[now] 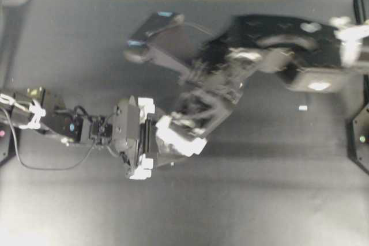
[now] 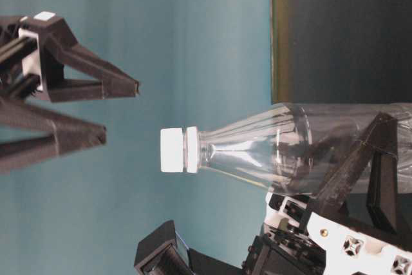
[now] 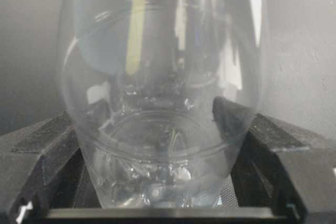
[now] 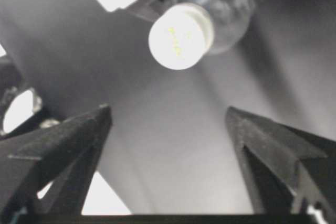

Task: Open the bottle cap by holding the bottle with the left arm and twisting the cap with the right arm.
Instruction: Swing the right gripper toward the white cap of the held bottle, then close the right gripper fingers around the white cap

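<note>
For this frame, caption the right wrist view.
Open right end effector short of the white cap on the bottle.

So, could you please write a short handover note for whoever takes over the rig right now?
Left gripper: shut on the bottle, fingers on either side of its body.
Right gripper: open, empty, apart from the cap and facing it.
Bottle: clear, on the table.
Done: bottle is held. The cap sits on the neck; whether it is loosened cannot be told.
Left: close the right fingers on the cap and twist it off.
</note>
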Motion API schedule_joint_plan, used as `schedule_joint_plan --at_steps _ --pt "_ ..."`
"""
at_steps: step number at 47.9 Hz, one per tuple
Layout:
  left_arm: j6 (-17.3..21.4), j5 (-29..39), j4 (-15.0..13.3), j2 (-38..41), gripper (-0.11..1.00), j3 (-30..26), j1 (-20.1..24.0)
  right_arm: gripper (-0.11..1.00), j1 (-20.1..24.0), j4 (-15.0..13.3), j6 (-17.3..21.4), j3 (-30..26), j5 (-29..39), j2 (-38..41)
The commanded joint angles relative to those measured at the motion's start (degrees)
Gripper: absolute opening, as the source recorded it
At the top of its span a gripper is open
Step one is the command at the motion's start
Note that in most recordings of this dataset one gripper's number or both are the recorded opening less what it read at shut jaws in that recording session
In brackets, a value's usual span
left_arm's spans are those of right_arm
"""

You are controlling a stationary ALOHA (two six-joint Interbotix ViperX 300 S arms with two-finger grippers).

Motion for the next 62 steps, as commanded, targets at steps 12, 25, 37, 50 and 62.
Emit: schedule_joint_plan --at_steps 12,25,37,50,62 --pt "-0.35 0.0 0.26 0.35 0.81 -0.26 -0.88 0.83 -0.62 -3.87 7.29 -5.01 2.2 5.45" --pt "-0.35 -0.09 0.26 0.35 0.81 -0.26 -1.05 0.83 -0.18 -6.86 7.91 -5.36 1.85 6.42" --pt "-0.35 -0.09 0.26 0.35 0.81 -0.18 -1.05 0.76 0.62 -6.94 8.17 -5.71 1.76 7.03" --pt "-0.35 -0.09 0.26 0.35 0.81 -0.18 -1.05 0.76 1.49 -7.21 8.09 -7.12 2.02 8.0" --pt "-0.44 -0.09 0.26 0.35 0.81 -0.26 -1.05 0.75 2.46 -7.56 8.09 -7.82 2.55 8.7"
